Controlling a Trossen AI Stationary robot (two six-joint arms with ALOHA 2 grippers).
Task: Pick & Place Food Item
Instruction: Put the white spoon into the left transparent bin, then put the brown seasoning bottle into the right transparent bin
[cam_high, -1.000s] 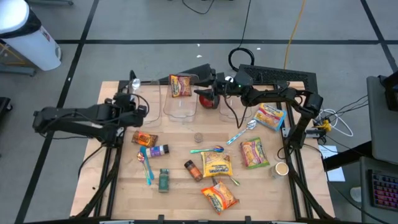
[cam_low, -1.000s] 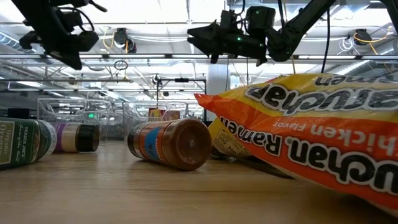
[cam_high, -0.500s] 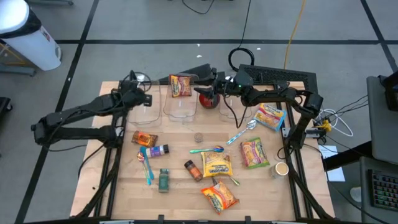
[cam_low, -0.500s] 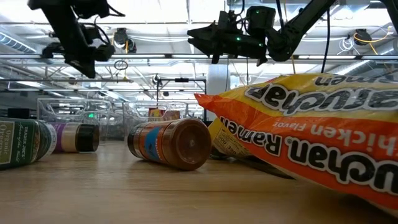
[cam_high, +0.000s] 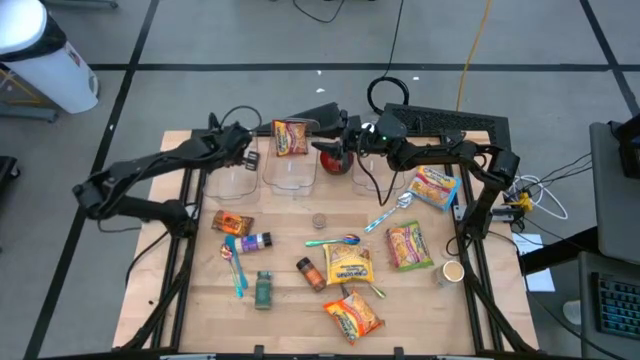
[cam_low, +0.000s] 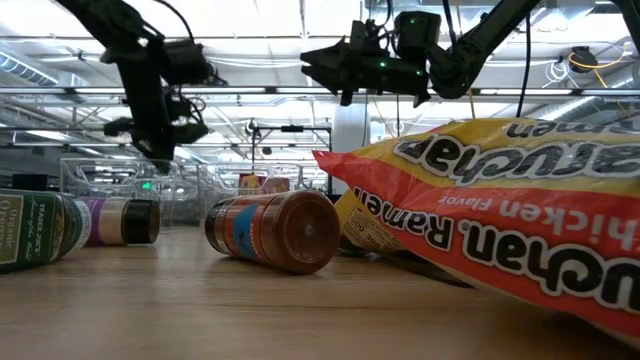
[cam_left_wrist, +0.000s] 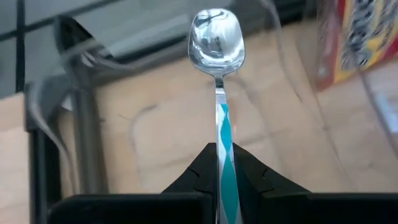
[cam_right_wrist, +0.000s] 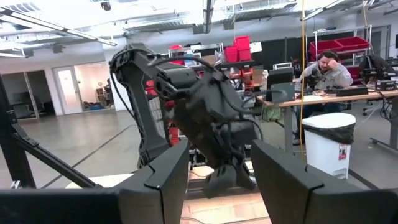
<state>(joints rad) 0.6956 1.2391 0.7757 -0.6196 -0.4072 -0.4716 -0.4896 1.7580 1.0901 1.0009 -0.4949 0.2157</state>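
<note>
The left arm has swung from the table's left edge toward the back, and the left gripper (cam_left_wrist: 225, 167) now hangs over the leftmost clear bin (cam_high: 232, 172), clamped tight on a spoon (cam_left_wrist: 217, 56). The spoon's long axis runs straight out from the jaws, bowl foremost, with the bin's floor directly beyond it, so release looks near. The right gripper (cam_right_wrist: 219, 163) waits partly open and empty over the middle bins.

Three clear bins (cam_high: 291, 166) sit in a row at the table's (cam_high: 290, 300) upper edge, one holding a ramen packet (cam_high: 290, 137). Jars, spoons and packets lie scattered lower centre; a cup (cam_high: 453, 271) stands lower right.
</note>
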